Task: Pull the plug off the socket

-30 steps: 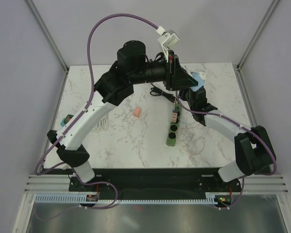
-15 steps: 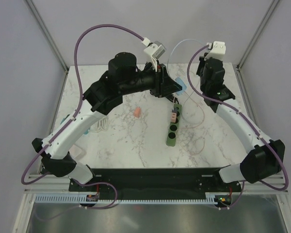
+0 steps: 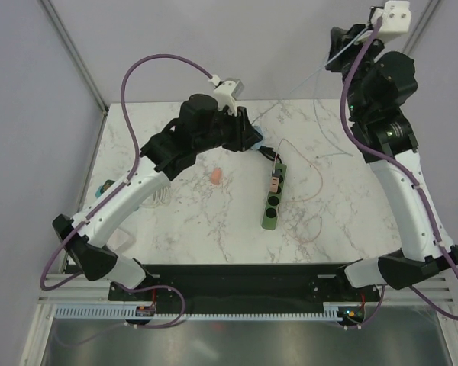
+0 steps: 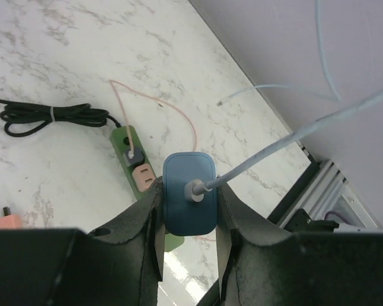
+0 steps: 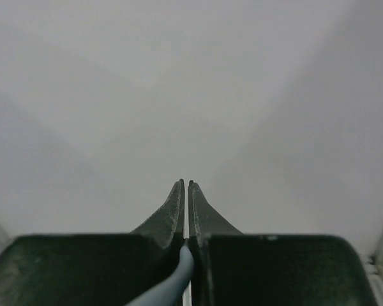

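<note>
Blue rounded plastic plug (image 4: 189, 201) sits clamped in your left gripper (image 4: 188, 220), clear of the green power strip (image 3: 269, 222) below it. Its pale cable (image 4: 293, 137) runs up and right to your right gripper (image 5: 186, 187), pinched tight on it, so pull along that line.

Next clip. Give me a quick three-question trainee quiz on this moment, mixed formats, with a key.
1. True or false: the blue plug is seated in the green power strip.
2. Multiple choice: what does the right gripper pinch? A) a pale cable B) the green power strip C) nothing
3. Fill in: the blue plug is clamped between the jaws of the ___ gripper.
Key: 1 false; the plug is held clear of the strip. 2 A. 3 left; the left gripper has it, with the pale cable running out of its face.
</note>
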Robot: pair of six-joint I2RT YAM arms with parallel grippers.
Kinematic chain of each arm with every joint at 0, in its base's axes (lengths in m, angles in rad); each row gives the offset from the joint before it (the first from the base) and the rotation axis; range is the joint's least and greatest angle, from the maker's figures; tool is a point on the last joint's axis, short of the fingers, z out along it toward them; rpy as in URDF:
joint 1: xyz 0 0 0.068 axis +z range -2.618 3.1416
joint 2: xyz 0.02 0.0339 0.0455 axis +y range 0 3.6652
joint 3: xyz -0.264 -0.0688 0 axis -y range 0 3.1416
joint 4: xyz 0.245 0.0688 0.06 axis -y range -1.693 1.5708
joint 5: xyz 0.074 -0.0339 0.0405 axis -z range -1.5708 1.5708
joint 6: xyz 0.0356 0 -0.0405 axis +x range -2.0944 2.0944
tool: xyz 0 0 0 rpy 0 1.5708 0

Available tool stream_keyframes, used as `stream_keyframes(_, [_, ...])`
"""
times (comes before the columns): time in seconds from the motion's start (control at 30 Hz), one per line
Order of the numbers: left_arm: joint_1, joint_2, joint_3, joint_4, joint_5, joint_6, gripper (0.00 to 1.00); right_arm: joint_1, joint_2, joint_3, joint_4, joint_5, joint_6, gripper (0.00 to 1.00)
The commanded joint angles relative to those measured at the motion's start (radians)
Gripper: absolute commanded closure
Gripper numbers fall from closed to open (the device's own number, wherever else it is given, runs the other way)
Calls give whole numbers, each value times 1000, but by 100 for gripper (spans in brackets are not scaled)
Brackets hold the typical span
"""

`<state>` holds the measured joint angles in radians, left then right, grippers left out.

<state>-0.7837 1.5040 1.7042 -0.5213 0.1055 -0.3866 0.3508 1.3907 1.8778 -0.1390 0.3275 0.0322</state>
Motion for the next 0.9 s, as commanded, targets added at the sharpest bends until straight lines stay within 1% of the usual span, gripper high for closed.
stream_keyframes(0.0, [101, -91, -148, -56, -99, -90, 98, 13, 105, 61, 39, -249, 185, 100])
stream_keyframes(0.07, [115, -120, -211, -57, -102, -106, 98, 28, 164, 46, 93, -283, 224, 100])
stream_keyframes(0.1, [119, -145, -271, -56, -102, -110, 98, 49, 189, 38, 133, -298, 228, 100])
stream_keyframes(0.2, [121, -165, -362, -54, -138, -132, 98, 85, 280, 3, 205, -324, 236, 98])
stream_keyframes(0.23, [123, -166, -380, -54, -145, -144, 98, 96, 324, -21, 220, -352, 238, 98])
stream_keyframes(0.33, [124, -162, -458, -55, -199, -169, 98, 138, 382, -63, 295, -363, 227, 97])
stream_keyframes(0.4, [129, -160, -529, -57, -233, -192, 98, 164, 453, -69, 323, -373, 212, 96])
stream_keyframes(0.43, [132, -159, -558, -59, -246, -228, 98, 172, 481, -62, 322, -378, 212, 94])
stream_keyframes(0.5, [136, -157, -644, -60, -274, -268, 98, 181, 566, -29, 293, -381, 228, 93])
stream_keyframes(0.57, [141, -128, -692, -54, -296, -307, 98, 185, 647, 10, 257, -375, 251, 90])
stream_keyframes(0.63, [153, -93, -730, -45, -302, -302, 98, 186, 724, 52, 153, -374, 288, 85])
stream_keyframes(0.67, [164, -38, -735, -45, -302, -296, 98, 186, 747, 101, 97, -374, 304, 84])
stream_keyframes(0.7, [169, -12, -738, -45, -309, -288, 98, 186, 766, 119, 8, -375, 317, 82])
stream_keyframes(0.8, [207, 80, -741, -49, -308, -281, 98, 186, 800, 112, -88, -401, 353, 74])
stream_keyframes(0.83, [216, 91, -742, -46, -308, -285, 97, 186, 810, 112, -114, -403, 351, 68])
stream_keyframes(0.87, [228, 97, -745, -37, -311, -287, 94, 186, 814, 112, -140, -407, 345, 64])
